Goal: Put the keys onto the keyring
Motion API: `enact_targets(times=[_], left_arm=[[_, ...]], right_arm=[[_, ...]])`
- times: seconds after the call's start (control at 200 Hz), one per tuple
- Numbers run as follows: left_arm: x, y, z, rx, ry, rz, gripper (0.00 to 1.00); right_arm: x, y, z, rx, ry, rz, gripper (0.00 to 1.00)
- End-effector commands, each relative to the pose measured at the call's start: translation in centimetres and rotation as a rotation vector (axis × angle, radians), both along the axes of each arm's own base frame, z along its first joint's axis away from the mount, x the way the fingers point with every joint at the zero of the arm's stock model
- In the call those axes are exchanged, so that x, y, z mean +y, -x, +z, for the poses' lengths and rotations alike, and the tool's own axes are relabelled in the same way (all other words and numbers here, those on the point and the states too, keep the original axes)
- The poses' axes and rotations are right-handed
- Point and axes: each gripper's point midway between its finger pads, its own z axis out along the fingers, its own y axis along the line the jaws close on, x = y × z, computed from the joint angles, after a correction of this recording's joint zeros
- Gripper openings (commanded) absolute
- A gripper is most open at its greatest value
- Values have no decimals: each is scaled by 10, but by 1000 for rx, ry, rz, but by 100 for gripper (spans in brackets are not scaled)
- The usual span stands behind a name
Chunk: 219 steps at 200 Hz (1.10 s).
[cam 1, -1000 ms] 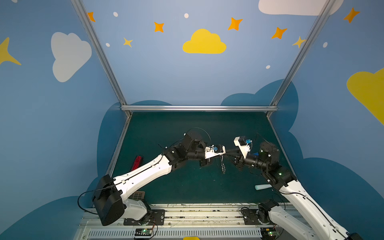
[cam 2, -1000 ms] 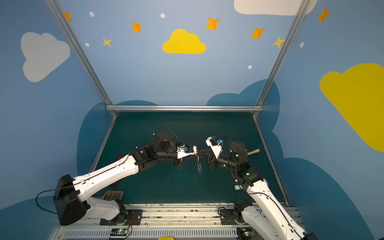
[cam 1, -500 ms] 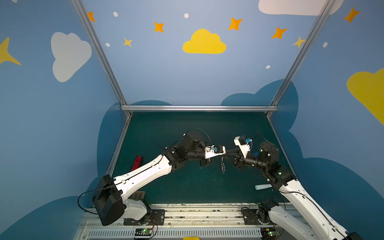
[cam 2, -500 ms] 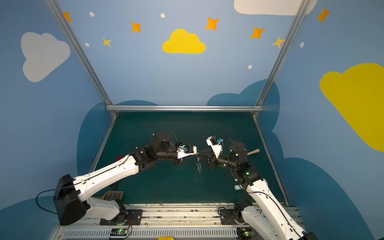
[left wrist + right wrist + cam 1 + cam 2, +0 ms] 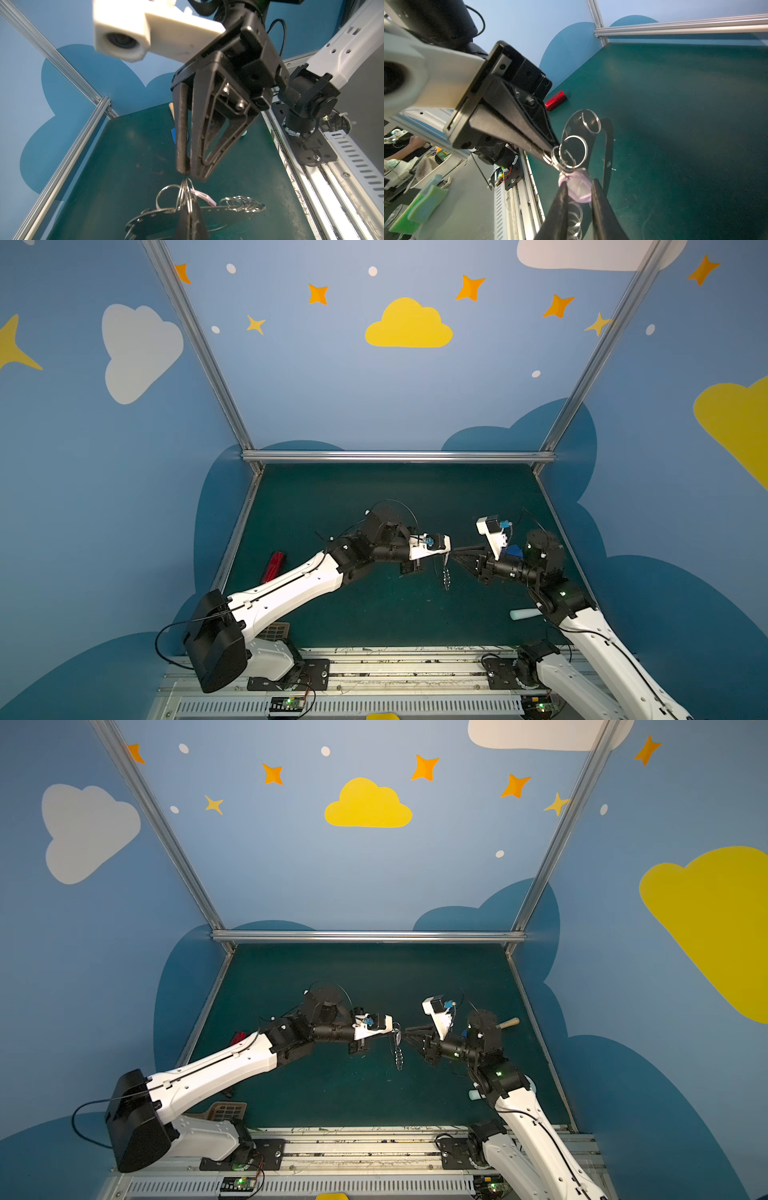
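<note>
Keyring (image 5: 446,577) and key (image 5: 578,187) meet in mid-air over the middle of the surface (image 5: 374,506), between the two arms. The right pincer (image 5: 187,174) stands narrow. In its own wrist view, nearest the lens, its fingers (image 5: 559,207) flank the key's pale head, though whether they truly pinch it I cannot tell. Just beyond, touching that head, sits the bunch of split rings (image 5: 559,165). The left pincer (image 5: 548,156) is clamped shut on them, so the grey plate (image 5: 609,141) hangs from that grip. The coming move, I judge, turns on this: the rings lie straight ahead of the right pincer, tip to tip with the left. Farther off on the surface lies the red gadget (image 5: 555,100). Hidden is the key's blade, so its long axis, and whether it is already threaded, are unclear.
</note>
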Motion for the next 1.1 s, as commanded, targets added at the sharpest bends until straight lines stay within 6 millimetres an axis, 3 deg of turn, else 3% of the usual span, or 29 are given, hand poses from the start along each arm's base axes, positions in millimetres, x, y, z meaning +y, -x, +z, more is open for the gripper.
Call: enact_targets(times=[0.0, 0.265, 0.436, 0.671, 1.092], left_arm=[[-1, 5, 17, -28, 54, -26, 4], [-2, 8, 16, -20, 54, -37, 4], [-3, 7, 16, -24, 51, -32, 4], [-2, 4, 16, -34, 46, -19, 4], [-2, 7, 24, -58, 81, -29, 4]], right_arm=[[3, 7, 8, -9, -43, 42, 22], [9, 4, 15, -13, -78, 72, 25], [12, 7, 16, -3, -88, 106, 20], [10, 11, 16, -5, -82, 107, 4], [10, 10, 9, 50, -82, 124, 0]])
